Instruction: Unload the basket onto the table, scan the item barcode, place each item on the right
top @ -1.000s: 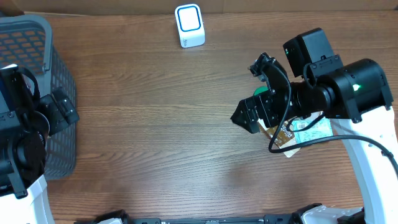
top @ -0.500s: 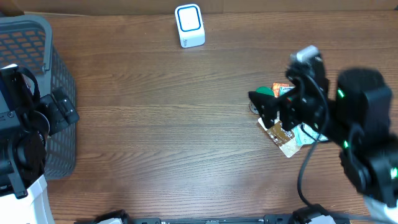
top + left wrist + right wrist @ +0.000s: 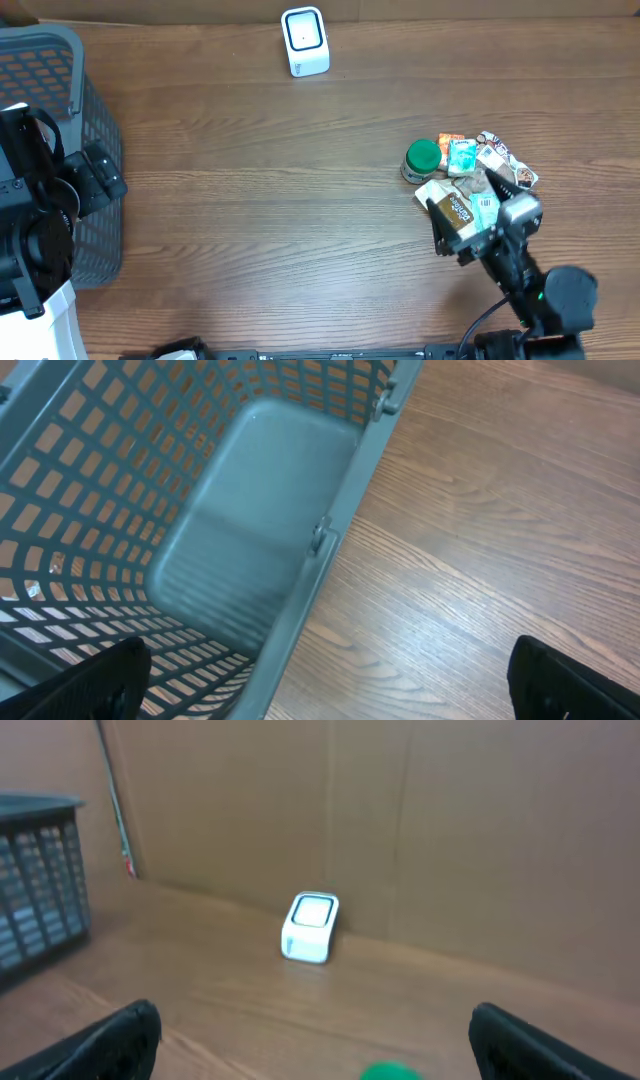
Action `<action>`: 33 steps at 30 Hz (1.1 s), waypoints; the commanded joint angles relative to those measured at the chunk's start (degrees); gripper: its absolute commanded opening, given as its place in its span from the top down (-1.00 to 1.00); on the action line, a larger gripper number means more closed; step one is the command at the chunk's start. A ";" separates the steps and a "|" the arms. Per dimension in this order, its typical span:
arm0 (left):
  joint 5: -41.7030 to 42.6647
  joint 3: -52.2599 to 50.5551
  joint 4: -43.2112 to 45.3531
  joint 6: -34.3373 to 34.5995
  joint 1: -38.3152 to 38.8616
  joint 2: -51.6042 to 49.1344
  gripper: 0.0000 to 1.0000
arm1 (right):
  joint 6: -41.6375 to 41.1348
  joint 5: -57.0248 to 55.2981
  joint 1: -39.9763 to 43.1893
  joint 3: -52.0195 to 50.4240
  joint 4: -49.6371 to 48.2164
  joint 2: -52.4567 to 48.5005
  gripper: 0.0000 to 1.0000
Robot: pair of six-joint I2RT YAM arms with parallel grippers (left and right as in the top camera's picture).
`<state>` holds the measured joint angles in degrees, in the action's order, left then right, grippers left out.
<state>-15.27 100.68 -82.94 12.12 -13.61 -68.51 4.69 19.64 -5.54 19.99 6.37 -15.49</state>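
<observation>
A pile of small items (image 3: 468, 178) lies right of the table's middle: a green-lidded tub (image 3: 422, 158), several snack packets and a brown packet (image 3: 455, 210). The white scanner (image 3: 304, 40) with a blue ring stands at the back edge; the right wrist view shows the scanner (image 3: 312, 928) straight ahead. My right gripper (image 3: 450, 244) is open and empty at the pile's near edge, and the tub's green top (image 3: 390, 1072) peeks in low in its view. My left gripper (image 3: 325, 695) hangs open and empty over the basket's rim.
A grey mesh basket (image 3: 60, 110) stands at the left edge under my left arm; it fills the left half of the left wrist view. A brown cardboard wall (image 3: 450, 820) backs the table behind the scanner.
My right arm has drawn back from above the pile toward the front right, uncovering the items. Its jaws stayed open and empty. The left arm has not moved.
</observation>
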 commanded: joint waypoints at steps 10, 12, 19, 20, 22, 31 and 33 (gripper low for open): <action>-0.57 1.05 0.02 1.20 -0.24 -0.48 -0.99 | 0.22 0.76 0.42 -15.63 -3.32 13.11 -1.00; -0.57 1.05 0.02 1.20 -0.26 -0.48 -0.99 | 0.22 0.79 0.42 -17.00 -3.32 13.70 -1.00; -0.57 1.05 0.02 1.20 -0.24 -0.48 -0.99 | 0.24 0.50 0.42 -19.52 -3.41 15.32 -1.00; -0.57 1.05 0.02 1.20 -0.24 -0.48 -1.00 | 0.24 0.35 0.44 -19.52 -3.34 15.32 -1.00; -0.57 1.05 0.02 1.20 -0.24 -0.48 -1.00 | 0.24 -0.66 0.44 -19.52 -3.30 15.32 -0.99; -0.57 1.03 0.02 1.20 -0.24 -0.48 -1.00 | 0.17 -12.07 0.44 -19.54 -2.27 15.32 -1.00; -0.57 1.03 0.02 1.20 -0.24 -0.48 -0.99 | -0.26 -12.02 0.44 -19.54 -2.29 15.32 -1.00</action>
<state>-15.27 100.68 -82.98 12.12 -13.61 -68.79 4.73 10.55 -5.32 1.06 4.12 -0.84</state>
